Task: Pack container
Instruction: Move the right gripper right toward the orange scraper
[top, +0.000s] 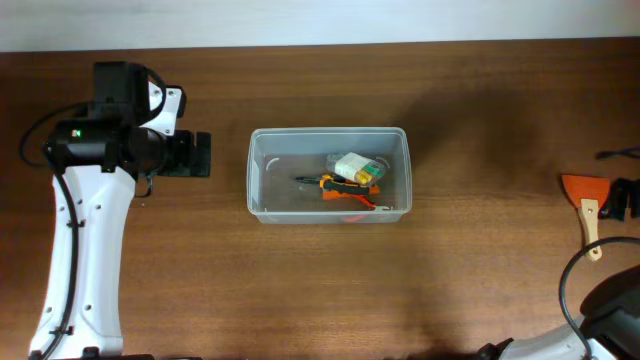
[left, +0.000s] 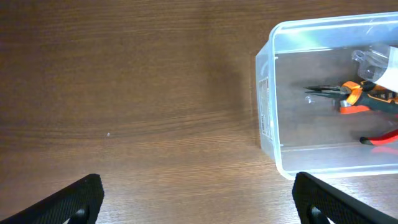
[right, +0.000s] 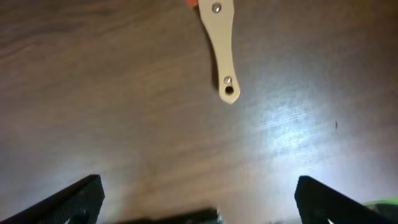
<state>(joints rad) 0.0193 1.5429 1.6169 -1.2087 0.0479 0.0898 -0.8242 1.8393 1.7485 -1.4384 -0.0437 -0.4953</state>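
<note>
The container (top: 255, 190), a clear plastic tub, stands mid-table. It holds orange-and-black pliers (top: 345, 183), a small clear case of yellow-green bits (top: 358, 165) and a red-handled tool (top: 352, 206). My left gripper (top: 200, 155) hovers left of the tub, apart from it. In the left wrist view it (left: 199, 202) is open over bare wood, with the container's wall (left: 266, 118) and the pliers (left: 354, 96) ahead to the right. My right gripper (right: 199, 199) is open above the table, just short of a scraper's wooden handle (right: 222, 50).
The orange-bladed scraper (top: 585, 205) lies near the table's right edge, its handle pointing toward the front. The left arm (top: 85, 240) stands at the left, and the right arm's base (top: 605, 300) sits at the front right corner. A pale wall strip borders the table's back.
</note>
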